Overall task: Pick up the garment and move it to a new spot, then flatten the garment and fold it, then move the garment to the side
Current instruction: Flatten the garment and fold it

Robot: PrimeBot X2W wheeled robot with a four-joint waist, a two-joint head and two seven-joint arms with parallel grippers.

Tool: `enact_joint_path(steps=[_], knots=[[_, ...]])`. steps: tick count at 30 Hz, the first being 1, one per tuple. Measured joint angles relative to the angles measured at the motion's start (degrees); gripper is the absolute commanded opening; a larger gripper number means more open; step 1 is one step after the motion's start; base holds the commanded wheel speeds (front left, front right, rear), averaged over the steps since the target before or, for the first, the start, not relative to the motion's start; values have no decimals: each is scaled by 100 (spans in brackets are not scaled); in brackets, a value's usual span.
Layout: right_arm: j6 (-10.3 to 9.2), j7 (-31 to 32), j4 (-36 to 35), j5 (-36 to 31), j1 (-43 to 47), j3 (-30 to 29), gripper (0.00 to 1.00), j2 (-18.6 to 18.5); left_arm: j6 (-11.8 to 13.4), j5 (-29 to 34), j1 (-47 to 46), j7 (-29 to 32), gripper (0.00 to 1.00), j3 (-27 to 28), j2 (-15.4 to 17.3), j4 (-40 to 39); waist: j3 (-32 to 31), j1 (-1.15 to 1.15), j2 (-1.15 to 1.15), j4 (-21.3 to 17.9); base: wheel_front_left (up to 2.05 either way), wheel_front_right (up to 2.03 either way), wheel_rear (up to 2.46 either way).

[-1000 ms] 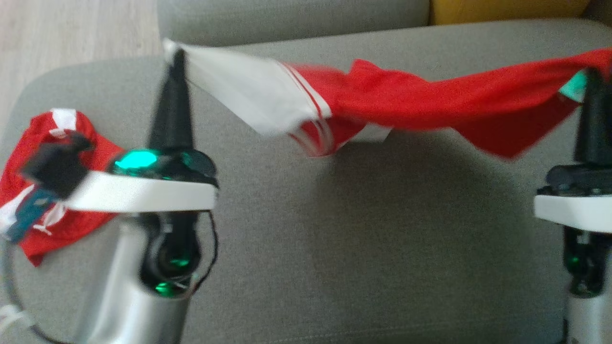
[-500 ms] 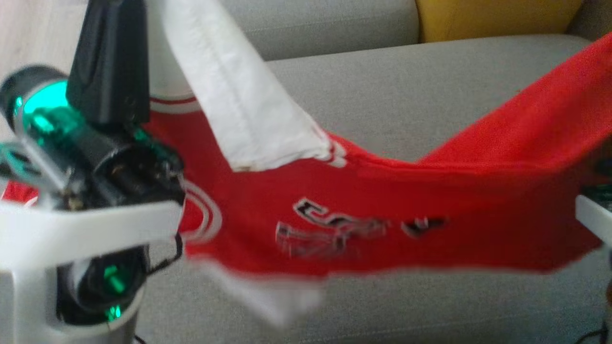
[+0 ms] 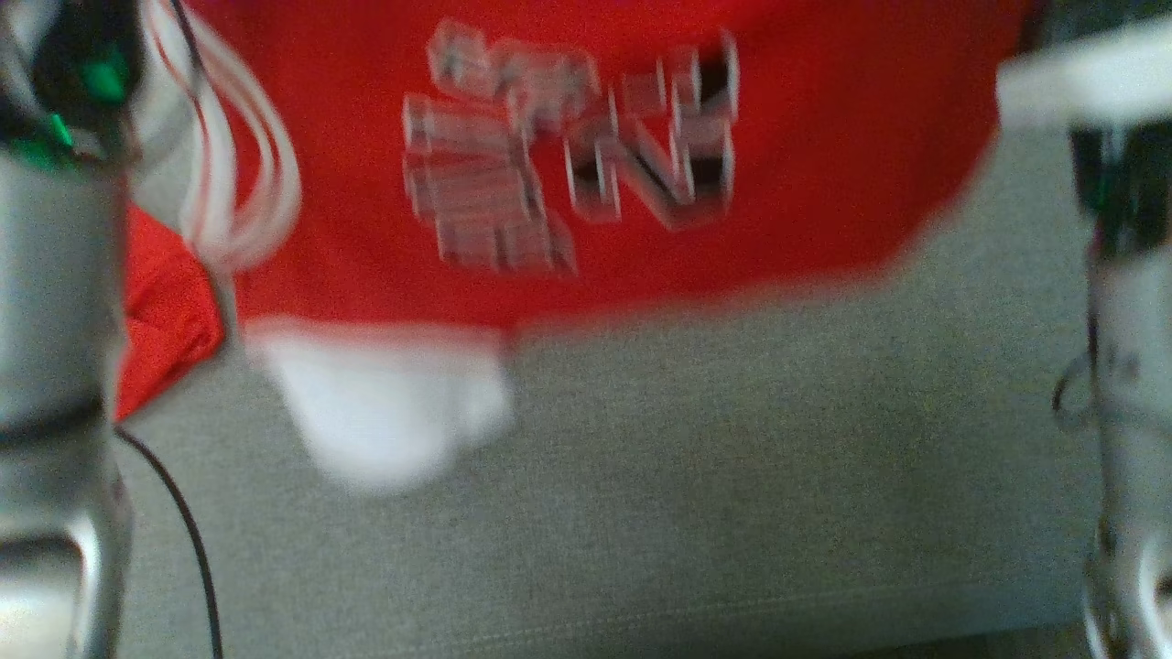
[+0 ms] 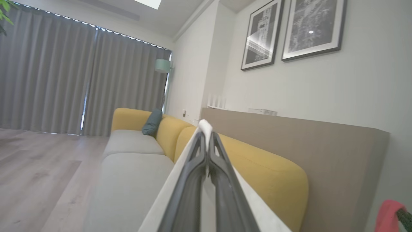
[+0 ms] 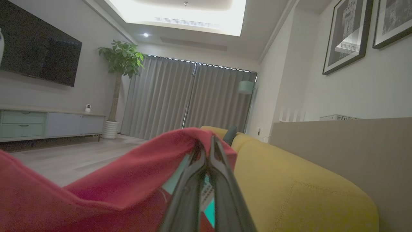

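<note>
I have both hands pinched tight on the shirt (image 3: 586, 137). The left hand (image 4: 207, 133) grips a white edge, the right hand (image 5: 206, 143) grips red cloth. Shirt hangs spread between them above the sofa (image 3: 732, 476) seat, lettering facing the head camera, white sleeve (image 3: 385, 412) dangling lowest. Can't tell if the sleeve touches the seat. Head view blurred, print unreadable. Both hands point toward the sofa's yellow backrest (image 5: 305, 193).

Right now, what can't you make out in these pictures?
Lettering on the red garment, head view: motion blur, unreadable.
Garment's upper part, head view: cut off by the top edge.
Red cloth at left, head view: half hidden behind the left forearm.
Teal tag, right wrist view: mostly covered by the right claw.
</note>
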Motion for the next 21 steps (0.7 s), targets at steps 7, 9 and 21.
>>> enact_joint_path(steps=[7,9,21], knots=[[0,-962,2607,-595,-2332,-19,0,215,-246,476,-1727,-878,0,14,-77,1995,427,1,0,21,0,0,0],[0,-1136,3231,-880,-2697,-221,0,296,-281,513,-2098,-1178,0,18,-200,2363,483,0,0,86,0,0,0],[0,-1600,5717,-2050,-2855,-877,0,458,-808,52,-1444,-1976,0,-177,-1110,3823,1201,1,0,662,0,0,0]])
